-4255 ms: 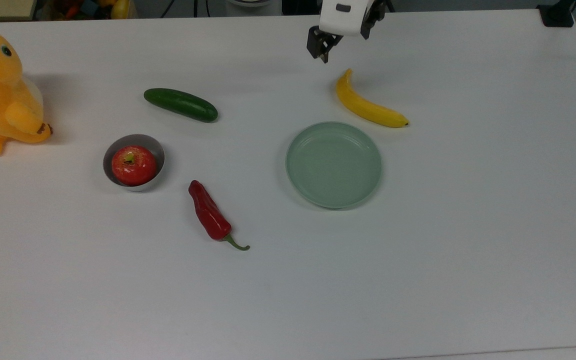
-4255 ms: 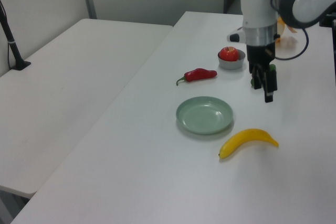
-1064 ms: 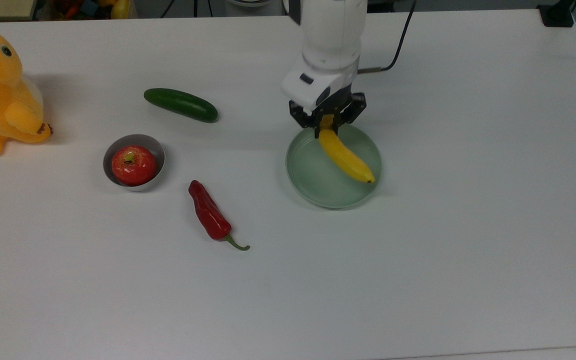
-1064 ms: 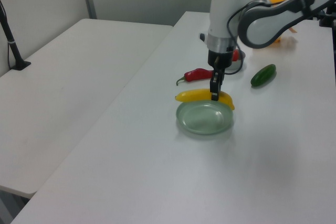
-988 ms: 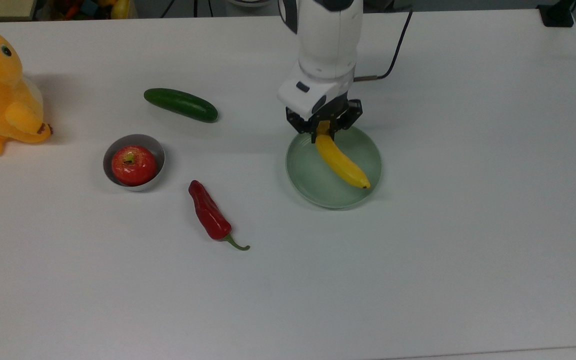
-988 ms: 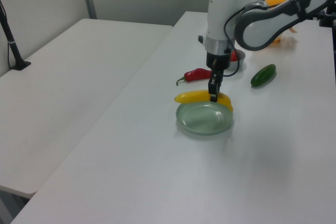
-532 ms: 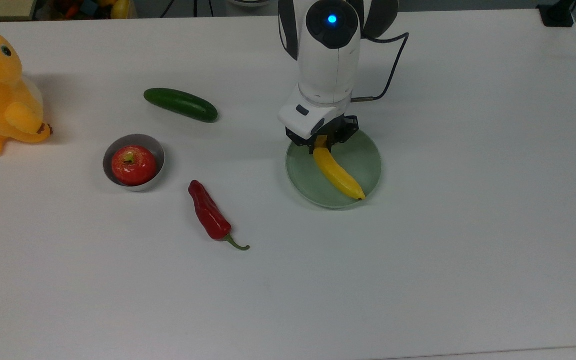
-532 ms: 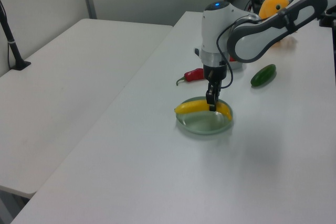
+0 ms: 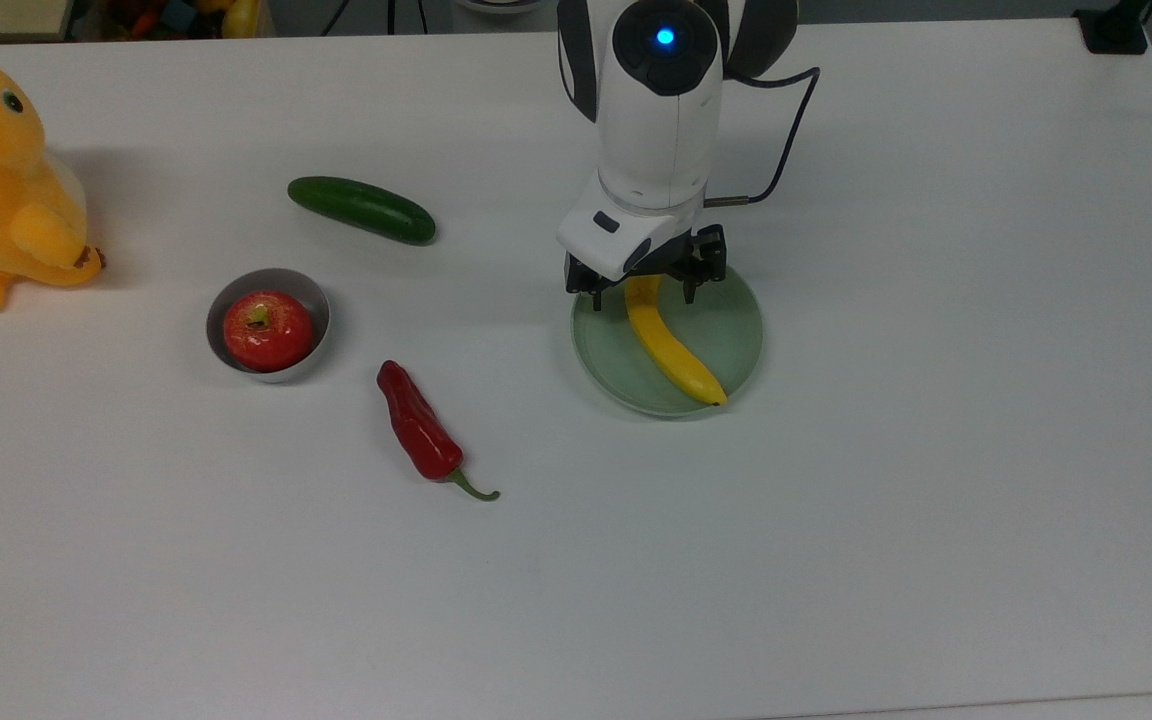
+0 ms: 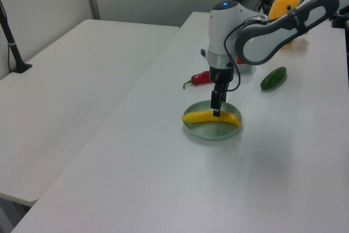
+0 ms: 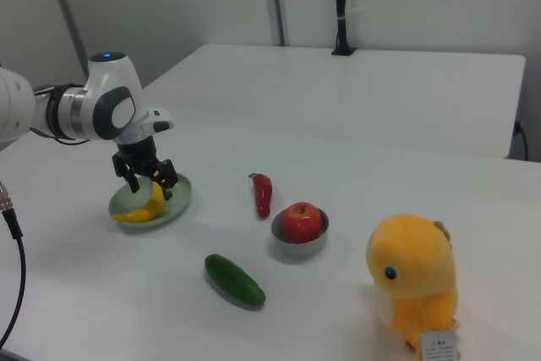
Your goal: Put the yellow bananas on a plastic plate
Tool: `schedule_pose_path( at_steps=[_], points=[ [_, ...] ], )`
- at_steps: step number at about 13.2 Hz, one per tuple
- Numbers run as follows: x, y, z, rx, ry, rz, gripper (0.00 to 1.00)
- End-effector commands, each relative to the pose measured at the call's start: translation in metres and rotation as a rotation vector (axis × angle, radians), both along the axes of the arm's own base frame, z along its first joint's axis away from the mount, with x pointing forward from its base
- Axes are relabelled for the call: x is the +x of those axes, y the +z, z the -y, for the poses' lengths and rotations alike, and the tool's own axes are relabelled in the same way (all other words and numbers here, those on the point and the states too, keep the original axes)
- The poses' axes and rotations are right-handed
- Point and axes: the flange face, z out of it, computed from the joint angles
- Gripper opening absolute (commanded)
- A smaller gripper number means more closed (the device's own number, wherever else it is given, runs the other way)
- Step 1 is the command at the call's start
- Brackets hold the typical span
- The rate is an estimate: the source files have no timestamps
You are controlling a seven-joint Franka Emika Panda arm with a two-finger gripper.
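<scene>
Banana (image 9: pixel 671 345): lies across plate (image 9: pixel 736 325), tip at rim nearest table's front edge.
Handling: probably light, stiff, smooth; grasp mid-body.
Gripper (image 9: pixel 646 278): spread, astride stem end, holding nothing.

The long white rectangular bench (image 10: pixel 163 189) has a smooth matte top under even, soft light (shadows on it are faint). Beside it, across a narrow gap, stands a second white table (image 10: pixel 65 96); a black upright post (image 10: pixel 12 42) is clamped near that table's far edge from the bench. Beyond the second table run pale grey wall panels (image 11: pixel 406 2) divided by a slim grey metal upright (image 11: pixel 275 2).
</scene>
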Motion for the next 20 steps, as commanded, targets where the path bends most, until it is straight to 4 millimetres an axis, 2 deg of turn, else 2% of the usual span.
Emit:
schedule_pose_path(
  at_steps=[1,2,3,4,6,9,12,15,16,20],
  points=[
    [0.000,0.033,0.002,0.019,-0.021,0.047,1.00],
    [-0.001,0.046,0.003,0.025,-0.027,0.062,1.00],
    [-0.004,0.072,0.011,0.032,-0.049,0.084,1.00],
    [-0.008,0.087,0.018,0.032,-0.062,0.079,1.00],
    [-0.018,0.124,0.042,0.036,-0.118,0.058,1.00],
    [-0.046,0.196,0.080,0.046,-0.188,0.060,1.00],
    [-0.077,0.247,0.116,0.038,-0.246,0.020,1.00],
    [-0.098,0.273,0.134,0.023,-0.315,-0.029,1.00],
    [-0.097,0.274,0.142,0.023,-0.326,-0.022,1.00],
    [-0.095,0.279,0.149,0.030,-0.296,0.015,1.00]
  ],
)
